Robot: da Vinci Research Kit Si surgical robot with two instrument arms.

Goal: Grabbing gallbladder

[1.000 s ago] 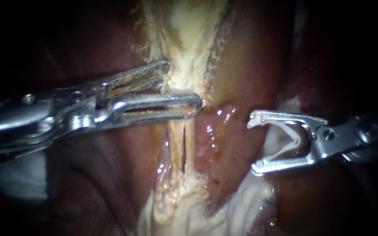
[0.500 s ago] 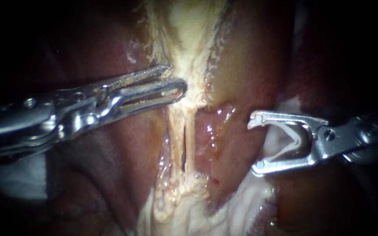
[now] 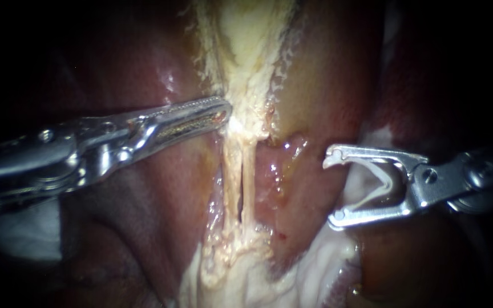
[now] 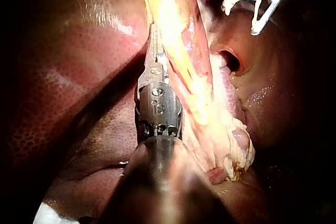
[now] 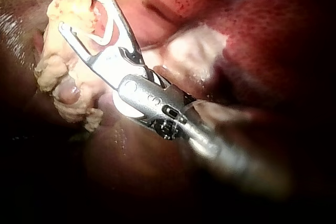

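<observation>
Though the slender silver left instrument [image 3: 223, 111] has its ridged jaws closed narrow on the edge of the pale yellow, ragged gallbladder [image 3: 246, 63] at centre, only a slim margin is held. Judgement: the grab is made, its firmness is unproven and retraction is left. Two thin pale tubes [image 3: 232, 171] below lie untouched. The silver right instrument [image 3: 330, 189] stands apart, jaws wide, holding a white V-shaped clip [image 3: 380, 182].
</observation>
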